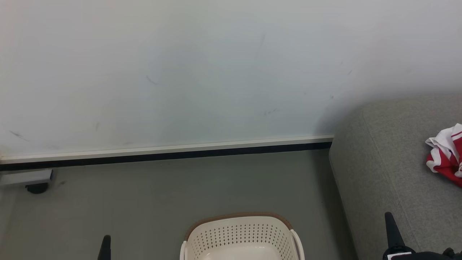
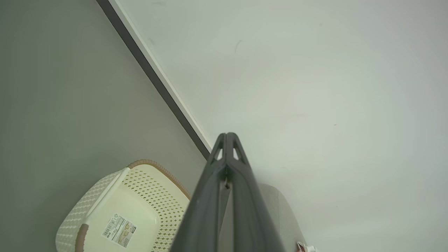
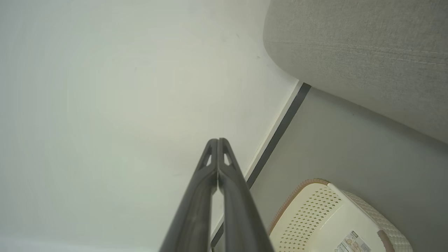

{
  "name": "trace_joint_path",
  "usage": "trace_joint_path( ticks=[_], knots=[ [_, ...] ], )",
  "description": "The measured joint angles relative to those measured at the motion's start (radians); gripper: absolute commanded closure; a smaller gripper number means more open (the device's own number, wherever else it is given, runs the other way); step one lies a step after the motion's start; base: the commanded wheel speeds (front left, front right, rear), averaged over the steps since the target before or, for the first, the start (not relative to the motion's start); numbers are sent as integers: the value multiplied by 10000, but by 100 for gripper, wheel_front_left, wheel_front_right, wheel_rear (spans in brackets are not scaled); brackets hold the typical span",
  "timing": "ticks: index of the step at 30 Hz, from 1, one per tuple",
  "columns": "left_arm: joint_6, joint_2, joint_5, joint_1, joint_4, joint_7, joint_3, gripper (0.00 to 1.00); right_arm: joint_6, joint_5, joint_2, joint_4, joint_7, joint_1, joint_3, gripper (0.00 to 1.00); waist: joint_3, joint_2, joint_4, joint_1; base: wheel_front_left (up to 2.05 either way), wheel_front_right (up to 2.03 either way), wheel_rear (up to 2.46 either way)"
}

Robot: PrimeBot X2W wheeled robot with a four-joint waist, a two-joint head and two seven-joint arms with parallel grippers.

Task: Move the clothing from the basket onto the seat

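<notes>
Since basket [image 1: 242, 233] looks empty w/ clothing [image 1: 445, 155] on seat [image 1: 389, 162], job's prob. done; left claw [image 2: 227, 134] & right claw [image 3: 217, 140] both pressed together, empty; next: recheck basket.

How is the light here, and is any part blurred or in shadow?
Head view: soft, even light, no glare; a faint shadow on the wall beside the seat. Left wrist view: the left gripper blurs toward the bottom edge, the basket is sharp. Right wrist view: the right gripper blurs likewise; the seat's weave is clear.

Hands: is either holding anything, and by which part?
Nothing is held: left hand and right hand are shut on nothing; the clothing lies on the seat.
</notes>
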Motion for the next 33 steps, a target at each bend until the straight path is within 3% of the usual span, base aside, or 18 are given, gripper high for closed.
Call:
trace_joint_path(
  ticks=[33],
  knots=[
    [-174,-33,-2794,-593,165,874,360,100,0,3628,-424,38,-117,-421,-27,100,277,0,-106,-2,0,0,0]
  ],
)
